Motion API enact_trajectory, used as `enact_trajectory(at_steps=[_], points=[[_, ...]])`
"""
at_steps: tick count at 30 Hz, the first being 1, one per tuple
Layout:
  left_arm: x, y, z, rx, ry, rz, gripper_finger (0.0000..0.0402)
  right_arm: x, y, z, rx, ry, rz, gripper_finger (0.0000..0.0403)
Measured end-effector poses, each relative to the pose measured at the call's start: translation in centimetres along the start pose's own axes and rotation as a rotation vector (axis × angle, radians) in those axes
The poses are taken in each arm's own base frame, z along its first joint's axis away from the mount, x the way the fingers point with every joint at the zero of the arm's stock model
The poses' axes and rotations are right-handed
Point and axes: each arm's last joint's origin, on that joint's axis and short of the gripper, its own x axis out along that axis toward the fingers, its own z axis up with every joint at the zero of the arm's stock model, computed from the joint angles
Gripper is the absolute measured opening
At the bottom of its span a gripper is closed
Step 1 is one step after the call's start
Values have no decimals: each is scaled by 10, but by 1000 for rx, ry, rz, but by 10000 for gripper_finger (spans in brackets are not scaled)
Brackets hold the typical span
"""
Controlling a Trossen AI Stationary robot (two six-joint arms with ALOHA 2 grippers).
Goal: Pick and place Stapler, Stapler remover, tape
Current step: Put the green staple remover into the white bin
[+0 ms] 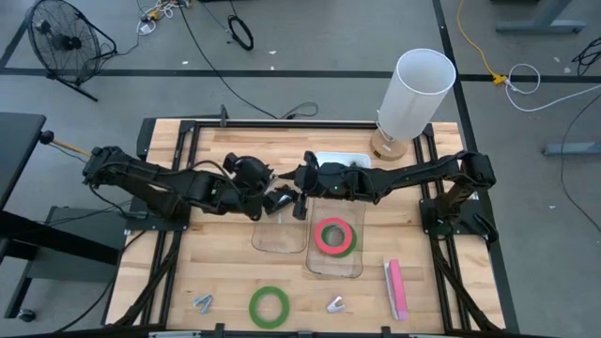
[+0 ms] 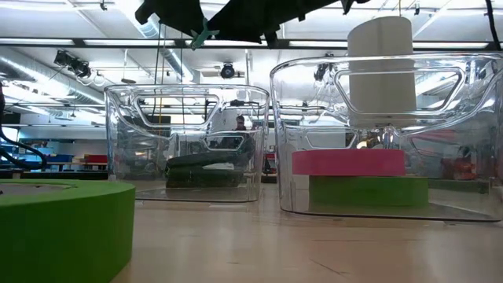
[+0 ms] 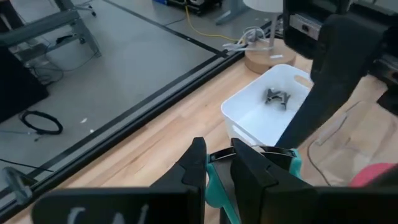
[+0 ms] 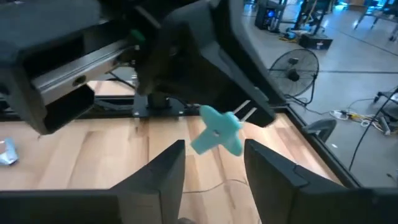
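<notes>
**Meeting mid-air beside the tape bin**

Both arms reach in from opposite sides and come together just behind and to the left of the clear bin (image 1: 333,267) that holds the stacked tape. The left gripper (image 1: 278,201) is clenched on a small teal piece (image 4: 217,132), which I take for a stapler remover by the metal prongs on it. The right gripper (image 1: 300,193) faces it with its fingers spread and nothing between them. The teal piece lies straight ahead of those fingers and does not touch them; its prongs point away towards the left arm.

Inside that bin a red-pink tape roll (image 1: 321,236) lies on a green one (image 2: 368,191). Another green roll (image 1: 254,305) sits on the bare wood in front of the bin. The pink stapler (image 1: 395,287) lies just beside the bin's front right corner, its long axis running front to back.

Only the right wrist view shows the piece's cross shape. From overhead the grippers hide it. The low view (image 2: 203,35) shows it hanging well above the bin's rim.
</notes>
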Motion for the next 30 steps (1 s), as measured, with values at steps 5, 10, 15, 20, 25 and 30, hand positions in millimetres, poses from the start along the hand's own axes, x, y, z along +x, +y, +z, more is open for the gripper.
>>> enact_trajectory(at_steps=[5,10,15,20,25,30], points=[[0,-1,1,0,-2,-11,50,1,-3,4,8,-41,7,192],[0,-3,2,-19,-7,-32,50,1,-2,9,-1,-98,12,208],[-1,-6,5,10,-32,-53,50,1,-2,9,-3,-93,6,204],[-1,-6,6,4,-38,-55,50,1,-3,8,-4,-88,-13,198],[-1,-7,6,17,-38,-59,50,1,-3,1,-10,-67,-40,196],[-1,-7,6,17,-42,-58,50,2,-5,-1,-5,-62,-50,197]])
